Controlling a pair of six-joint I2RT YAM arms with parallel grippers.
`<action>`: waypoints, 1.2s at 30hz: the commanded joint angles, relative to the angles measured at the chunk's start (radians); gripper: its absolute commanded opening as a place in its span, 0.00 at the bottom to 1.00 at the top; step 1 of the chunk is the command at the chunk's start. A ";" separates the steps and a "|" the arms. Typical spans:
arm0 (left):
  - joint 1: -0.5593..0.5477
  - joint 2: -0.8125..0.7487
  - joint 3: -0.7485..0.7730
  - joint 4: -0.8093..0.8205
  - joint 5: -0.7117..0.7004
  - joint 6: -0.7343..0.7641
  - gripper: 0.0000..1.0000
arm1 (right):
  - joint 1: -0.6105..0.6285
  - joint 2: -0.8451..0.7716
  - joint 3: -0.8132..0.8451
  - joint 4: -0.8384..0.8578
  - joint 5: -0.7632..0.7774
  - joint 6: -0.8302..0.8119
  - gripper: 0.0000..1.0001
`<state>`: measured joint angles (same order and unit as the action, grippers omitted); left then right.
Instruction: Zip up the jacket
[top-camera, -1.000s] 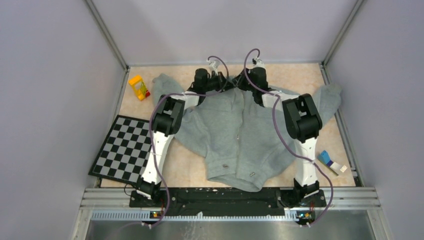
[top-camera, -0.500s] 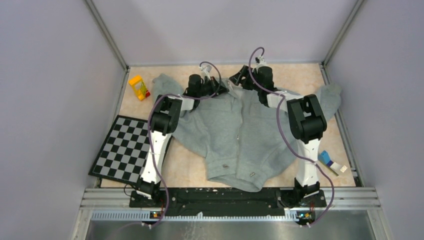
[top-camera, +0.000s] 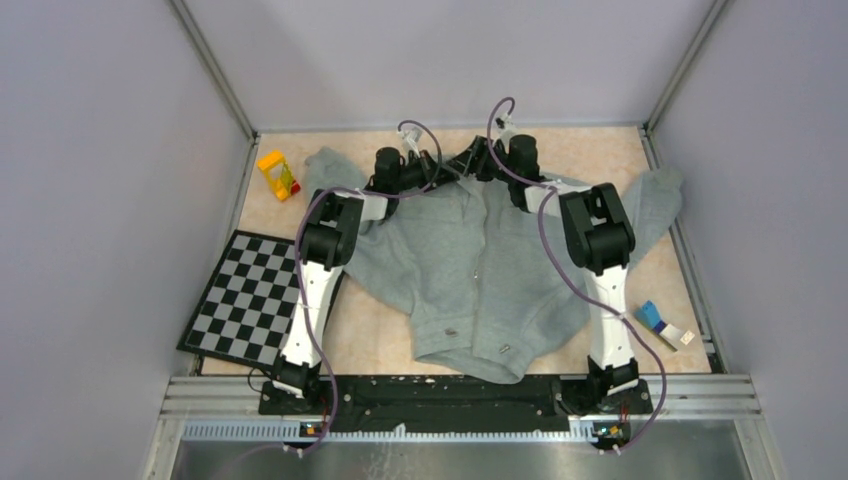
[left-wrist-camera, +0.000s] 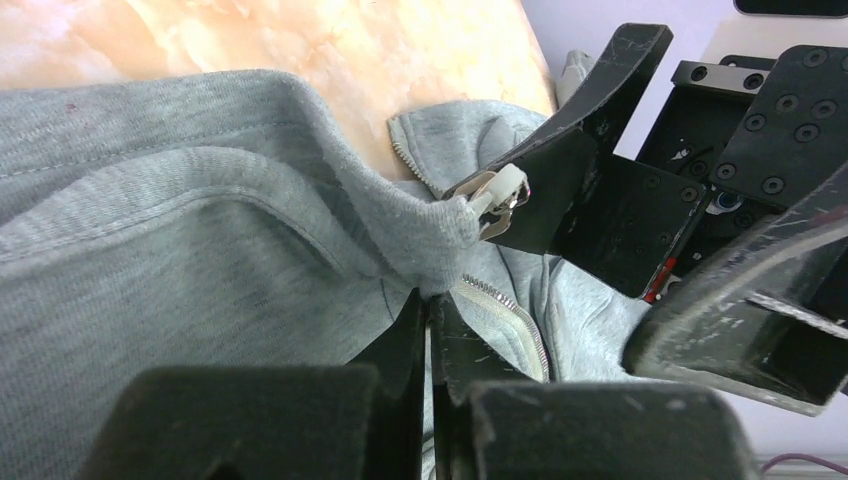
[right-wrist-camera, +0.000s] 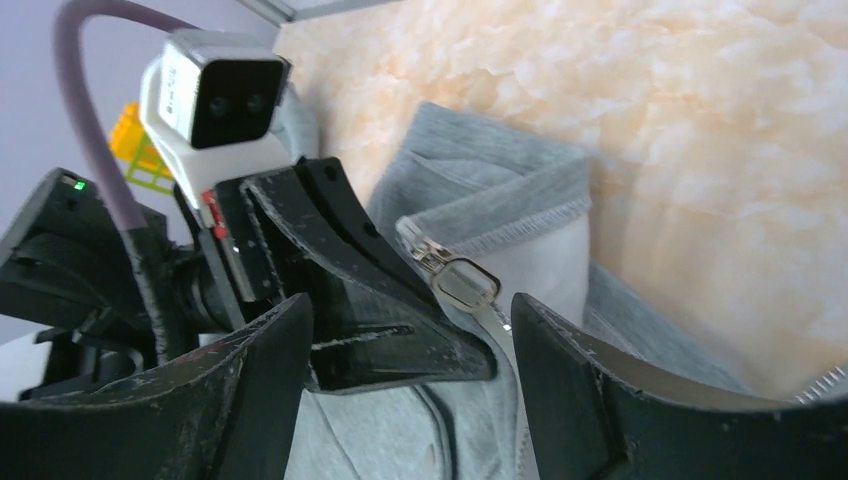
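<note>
- The jacket lay spread on the table, collar at the near end.
- A checkerboard sat left of the jacket, nearer its collar.
- A toy block was just beyond the jacket's left-side sleeve.
- A small box lay right of the jacket, near side.
- The left gripper and right gripper were side by side at the jacket's hem.

The left arm and right arm both reach to the far middle, elbows raised and wrists turned toward each other. The left tool is clamped tight on a fold of the jacket. The right tool faces it just beside, fingers spread wide, gripping nothing.
</note>
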<state>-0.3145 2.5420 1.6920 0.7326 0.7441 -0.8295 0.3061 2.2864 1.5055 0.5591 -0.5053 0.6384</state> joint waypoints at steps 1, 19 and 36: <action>0.006 -0.029 0.006 0.066 0.025 -0.014 0.00 | -0.006 0.038 0.056 0.148 -0.075 0.098 0.71; 0.012 -0.029 0.000 0.068 0.021 -0.025 0.00 | 0.026 -0.070 -0.009 0.438 -0.154 0.223 0.36; 0.018 -0.030 -0.015 0.138 0.054 -0.065 0.00 | -0.063 0.031 0.062 0.065 -0.187 -0.039 0.22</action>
<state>-0.3016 2.5420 1.6806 0.7944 0.7715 -0.8879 0.2371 2.2623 1.4872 0.6079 -0.6136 0.6273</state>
